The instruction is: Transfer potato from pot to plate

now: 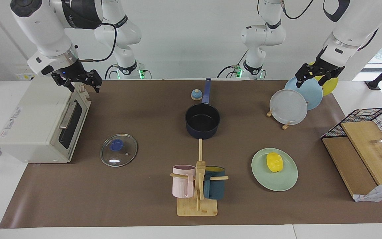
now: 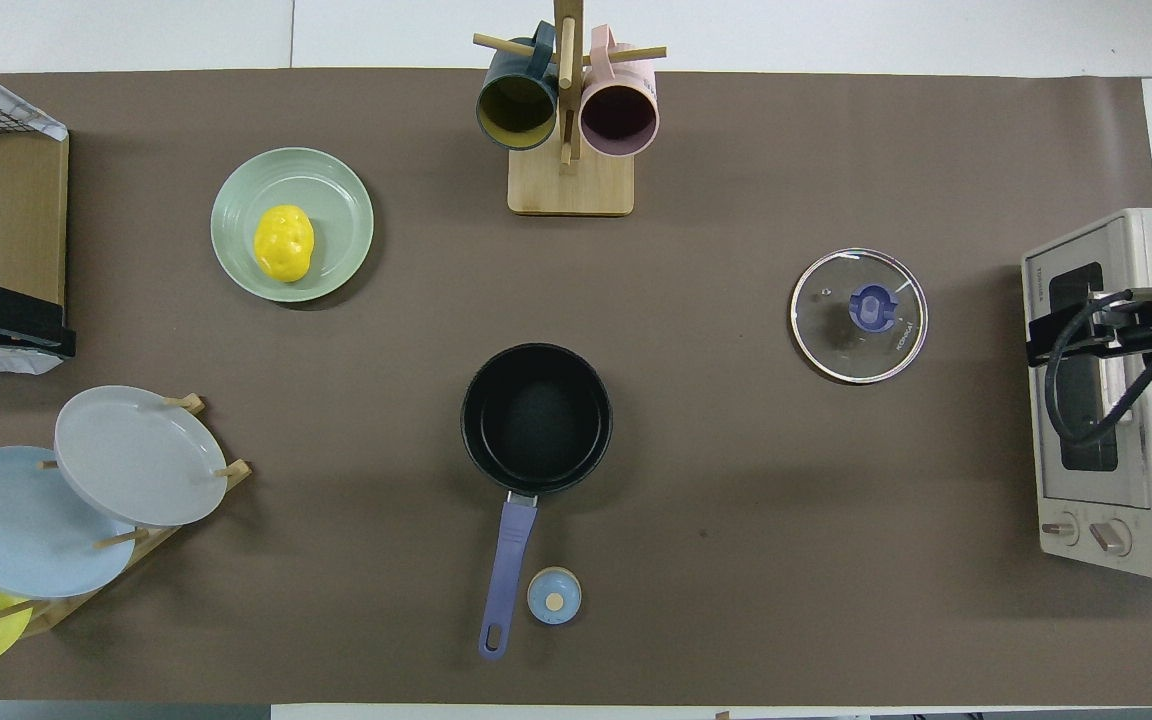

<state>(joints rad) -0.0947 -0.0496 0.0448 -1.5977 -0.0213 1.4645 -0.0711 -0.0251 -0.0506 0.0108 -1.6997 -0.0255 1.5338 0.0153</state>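
Observation:
The yellow potato lies on the mint-green plate, toward the left arm's end of the table. The navy pot stands mid-table with nothing inside, its handle pointing toward the robots. My left gripper hangs open and holds nothing, up near the plate rack and well away from the potato. Over the toaster oven, my right gripper waits open and holds nothing.
A plate rack holds grey-white, light blue and yellow plates. A glass lid lies beside the toaster oven. A mug stand with two mugs stands farthest from the robots. A wire basket with boards and a small blue knob are also here.

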